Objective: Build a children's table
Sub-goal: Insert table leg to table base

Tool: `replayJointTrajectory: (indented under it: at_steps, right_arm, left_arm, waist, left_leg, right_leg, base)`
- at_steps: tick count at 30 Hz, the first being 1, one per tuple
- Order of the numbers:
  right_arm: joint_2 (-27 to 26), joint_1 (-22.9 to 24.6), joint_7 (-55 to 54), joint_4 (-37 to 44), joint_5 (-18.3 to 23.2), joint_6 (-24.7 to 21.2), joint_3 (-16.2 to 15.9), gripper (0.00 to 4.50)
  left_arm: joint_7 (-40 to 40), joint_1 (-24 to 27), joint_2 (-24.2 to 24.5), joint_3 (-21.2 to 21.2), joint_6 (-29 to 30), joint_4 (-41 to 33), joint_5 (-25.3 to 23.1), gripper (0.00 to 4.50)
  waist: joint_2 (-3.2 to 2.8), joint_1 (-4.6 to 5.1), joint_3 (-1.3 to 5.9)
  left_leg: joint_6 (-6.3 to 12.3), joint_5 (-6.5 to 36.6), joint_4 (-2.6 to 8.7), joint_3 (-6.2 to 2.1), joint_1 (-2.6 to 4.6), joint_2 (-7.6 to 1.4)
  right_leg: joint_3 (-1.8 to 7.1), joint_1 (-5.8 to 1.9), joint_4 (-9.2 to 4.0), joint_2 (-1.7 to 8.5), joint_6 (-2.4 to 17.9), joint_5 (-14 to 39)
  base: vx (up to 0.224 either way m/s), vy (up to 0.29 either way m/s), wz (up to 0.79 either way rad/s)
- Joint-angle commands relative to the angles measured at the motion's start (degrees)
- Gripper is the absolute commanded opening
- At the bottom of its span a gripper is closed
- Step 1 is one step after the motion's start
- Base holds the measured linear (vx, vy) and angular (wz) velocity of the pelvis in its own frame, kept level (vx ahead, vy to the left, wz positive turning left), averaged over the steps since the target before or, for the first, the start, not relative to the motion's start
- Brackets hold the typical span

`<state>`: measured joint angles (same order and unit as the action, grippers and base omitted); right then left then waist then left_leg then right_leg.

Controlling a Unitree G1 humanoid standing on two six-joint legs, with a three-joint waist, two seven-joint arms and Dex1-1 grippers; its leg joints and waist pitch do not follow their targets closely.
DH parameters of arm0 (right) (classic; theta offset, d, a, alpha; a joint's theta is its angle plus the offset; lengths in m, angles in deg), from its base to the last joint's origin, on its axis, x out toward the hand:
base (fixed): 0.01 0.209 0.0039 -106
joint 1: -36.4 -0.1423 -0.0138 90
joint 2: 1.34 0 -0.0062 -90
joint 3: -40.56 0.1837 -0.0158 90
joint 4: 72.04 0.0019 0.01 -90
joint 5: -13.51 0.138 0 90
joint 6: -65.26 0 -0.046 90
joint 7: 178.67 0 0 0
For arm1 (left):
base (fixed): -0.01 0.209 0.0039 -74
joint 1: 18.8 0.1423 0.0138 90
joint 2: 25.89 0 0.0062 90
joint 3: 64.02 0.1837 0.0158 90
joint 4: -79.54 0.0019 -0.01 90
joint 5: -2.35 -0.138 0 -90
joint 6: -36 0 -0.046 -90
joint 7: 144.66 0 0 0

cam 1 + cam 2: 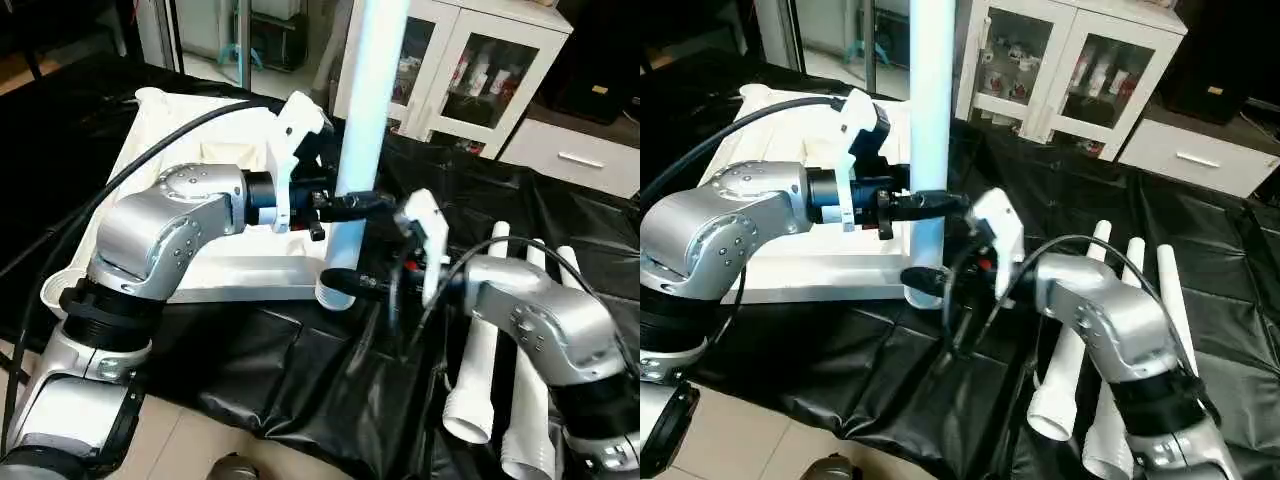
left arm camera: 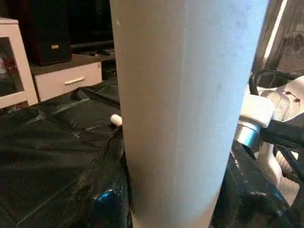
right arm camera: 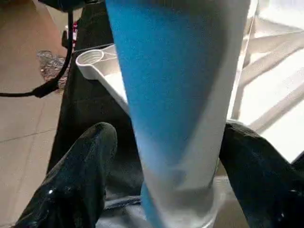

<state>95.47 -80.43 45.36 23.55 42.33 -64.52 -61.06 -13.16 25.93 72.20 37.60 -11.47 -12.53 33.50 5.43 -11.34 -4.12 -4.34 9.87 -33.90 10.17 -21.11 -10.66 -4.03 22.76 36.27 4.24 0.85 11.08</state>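
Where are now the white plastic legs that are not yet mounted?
In the head views, three white tapered tube legs lie side by side on the black cloth, at the robot's right, beneath its right forearm.

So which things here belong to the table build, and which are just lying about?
Part of the job:
- upright leg, standing at the near corner of the table top
- table top, ribbed side up
- three spare legs lying on the black cloth
- left claw and right claw at the upright leg

Just lying about:
- white glass-door cabinet
- white drawer unit

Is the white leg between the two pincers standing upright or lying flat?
Upright. The leg rises vertically at the corner of the table top, its wide end down, while three other legs lie flat on the black cloth.
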Motion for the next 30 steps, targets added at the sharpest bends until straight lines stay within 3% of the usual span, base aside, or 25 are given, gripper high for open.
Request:
replayJointTrajectory:
  at_steps: [1,3,4,14,15,23,25,26,30]
  right_arm:
    - [-0.2,-0.94,-0.48,-0.9,-1.11,0.88,-0.19,3.62]
    - [-0.41,-1.15,-0.22,-1.13,-1.3,1.15,-0.27,3.62]
    - [-0.4,-1.27,-0.08,-1.28,-1.32,1.26,-0.36,3.62]
    - [-0.25,-1.4,1.77,-2.51,-2.81,2.01,-1.4,2.75]
    - [-0.28,-1.44,1.79,-2.62,-2.87,2.07,-1.46,2.51]
    - [-0.95,-1.62,2.56,-3.64,-3.91,2.61,-1.95,1.99]
    - [-1.16,-1.64,2.65,-3.8,-4.22,2.83,-2.07,1.98]
    - [-1.32,-1.71,2.64,-3.97,-4.25,2.88,-2.09,2.47]
    - [-1.59,-2.04,2.7,-4.48,-4.45,3.23,-2.14,2.79]
  left_arm:
    - [-1.22,-0.86,-0.44,1.09,0.21,-1.9,-0.18,1.86]
    - [-1.61,-0.79,-0.25,1.26,0.17,-1.87,-0.43,1.86]
    - [-1.77,-0.77,-0.13,1.31,0.08,-1.82,-0.61,1.86]
    - [-2.69,-0.79,-0.51,1.31,0.46,-2.58,-0.4,1.86]
    - [-2.75,-0.78,-0.58,1.34,0.51,-2.67,-0.36,1.86]
    - [-2.95,-1.06,-1.83,1.59,0.77,-3.03,-0.02,1.85]
    - [-2.95,-1.23,-2.16,1.61,0.75,-2.92,-0.05,1.85]
    - [-3.03,-1.33,-2.25,1.69,0.67,-2.78,-0.18,1.85]
    - [-3.87,-1.45,-2.11,2.17,0.52,-2.84,-0.47,1.85]
  waist:
    - [-1.66,0.23,4.67]
    - [-1.42,0.23,4.65]
    - [-1.6,0.19,4.7]
    - [-1.49,0.17,4.71]
    - [-1.49,0.18,4.68]
    - [-1.49,0.14,4.7]
    - [-1.44,0.17,4.65]
    - [-1.49,0.16,4.66]
    - [-1.48,0.13,4.72]
  left_leg:
    - [-5.43,10.29,3.88,-1.06,1.12,-2.38]
    - [-5.28,10.13,3.9,-1.03,1.15,-2.41]
    - [-5.19,9.89,3.86,-1.04,1.18,-2.41]
    - [-5.07,9.43,3.82,-1.01,1.13,-2.43]
    - [-5.01,9.39,3.81,-1.0,1.09,-2.38]
    - [-4.9,9.66,3.8,-1.03,1.12,-2.43]
    - [-4.82,9.72,3.8,-1.01,1.1,-2.4]
    - [-4.81,9.75,3.8,-1.02,1.08,-2.39]
    - [-4.76,9.56,3.77,-1.02,1.13,-2.4]
  right_leg:
    - [2.81,-2.87,-3.37,4.24,8.83,4.06]
    - [2.82,-2.92,-3.38,4.24,8.89,3.93]
    - [2.82,-2.88,-3.31,4.26,9.0,3.67]
    - [2.83,-2.94,-3.21,4.29,9.16,3.18]
    - [2.84,-2.97,-3.22,4.27,9.3,3.12]
    - [2.82,-2.96,-3.22,4.3,9.41,3.58]
    - [2.83,-2.94,-3.3,4.29,9.37,3.8]
    - [2.84,-2.98,-3.27,4.33,9.37,3.91]
    - [2.82,-2.94,-3.22,4.28,9.39,3.67]
  base:
    - [0.0,0.0,0.0]
    - [0.0,0.0,0.0]
    - [0.0,0.0,0.0]
    - [0.0,0.0,0.0]
    - [0.0,0.0,0.0]
    - [0.0,0.0,0.0]
    - [0.0,0.0,0.0]
    - [0.0,0.0,0.0]
    - [0.0,0.0,0.0]
